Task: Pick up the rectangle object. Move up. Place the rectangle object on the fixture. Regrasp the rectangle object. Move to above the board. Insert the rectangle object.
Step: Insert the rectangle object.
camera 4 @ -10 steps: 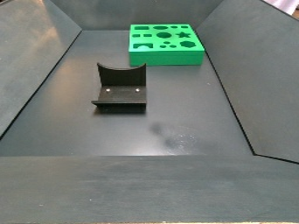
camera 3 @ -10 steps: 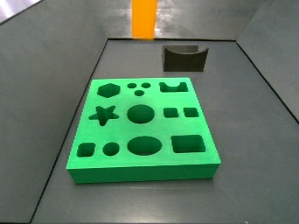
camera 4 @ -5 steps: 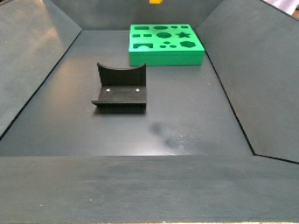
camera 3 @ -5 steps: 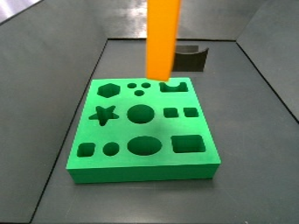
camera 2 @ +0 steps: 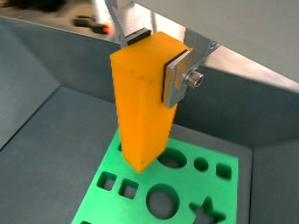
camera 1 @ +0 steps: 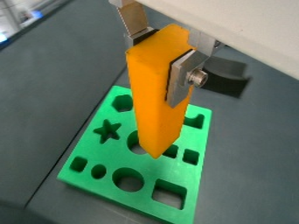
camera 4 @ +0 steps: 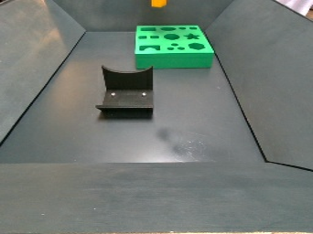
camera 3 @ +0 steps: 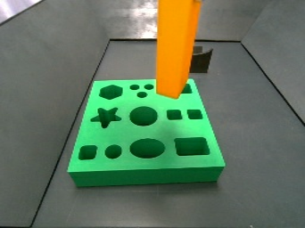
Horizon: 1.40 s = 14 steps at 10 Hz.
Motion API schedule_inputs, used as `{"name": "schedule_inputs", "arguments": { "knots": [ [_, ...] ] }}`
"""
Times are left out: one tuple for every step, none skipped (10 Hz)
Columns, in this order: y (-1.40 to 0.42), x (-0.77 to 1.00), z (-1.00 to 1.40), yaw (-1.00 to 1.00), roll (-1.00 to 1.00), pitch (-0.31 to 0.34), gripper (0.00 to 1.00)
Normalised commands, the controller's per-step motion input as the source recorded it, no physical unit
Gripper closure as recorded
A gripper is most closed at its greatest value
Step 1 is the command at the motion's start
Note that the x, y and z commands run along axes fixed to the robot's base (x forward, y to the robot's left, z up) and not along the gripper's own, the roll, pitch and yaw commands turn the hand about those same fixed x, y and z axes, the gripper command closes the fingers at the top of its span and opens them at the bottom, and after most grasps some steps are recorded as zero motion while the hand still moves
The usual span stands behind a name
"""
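My gripper (camera 1: 160, 54) is shut on the upper end of the orange-yellow rectangle object (camera 1: 155, 96), which hangs upright above the green board (camera 1: 111, 153). The block also shows in the other wrist view (camera 2: 143, 98), held by the gripper (camera 2: 152, 59) over the board (camera 2: 135, 197). In a side view the block (camera 3: 179, 46) hangs with its lower end above the board's (camera 3: 145, 129) far edge; the gripper is out of frame there. In a side view only the block's tip (camera 4: 158, 4) shows above the board (camera 4: 173, 45). The dark fixture (camera 4: 126, 91) stands empty.
The fixture (camera 3: 204, 59) sits behind the board, partly hidden by the block, and shows past the gripper in a wrist view (camera 1: 225, 76). Grey sloped bin walls (camera 4: 43, 64) surround the dark floor.
The block has come down and forward from the back of the bin, now hanging over the board's far edge. The fixture and board have not moved.
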Motion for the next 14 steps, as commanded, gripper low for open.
{"name": "schedule_inputs", "arguments": {
  "knots": [
    [0.0,0.0,-0.27,-1.0,0.04,0.0,1.0],
    [0.0,0.0,-0.25,-1.0,0.03,0.0,1.0],
    [0.0,0.0,-0.28,-1.0,0.01,0.0,1.0],
    [0.0,0.0,-0.29,-1.0,0.0,0.0,1.0],
    [0.0,0.0,-0.27,-1.0,0.0,0.0,1.0],
    [-0.03,0.0,-0.21,-1.0,0.0,0.0,1.0],
    [-0.16,0.12,-0.15,-0.89,-0.03,0.0,1.0],
    [-0.22,0.39,-0.11,-0.63,-0.05,0.0,1.0],
    [-0.09,0.16,0.0,-0.15,0.02,0.043,1.0],
    [-0.11,0.0,-0.05,-0.05,0.0,0.0,1.0],
    [-0.34,0.16,-0.22,-0.77,0.02,0.0,1.0],
    [-0.31,0.04,-0.23,-0.89,0.02,0.0,1.0],
    [-0.31,0.03,-0.23,-0.89,0.02,0.0,1.0],
    [-0.31,0.04,-0.22,-0.89,0.02,0.0,1.0]
  ]
}}
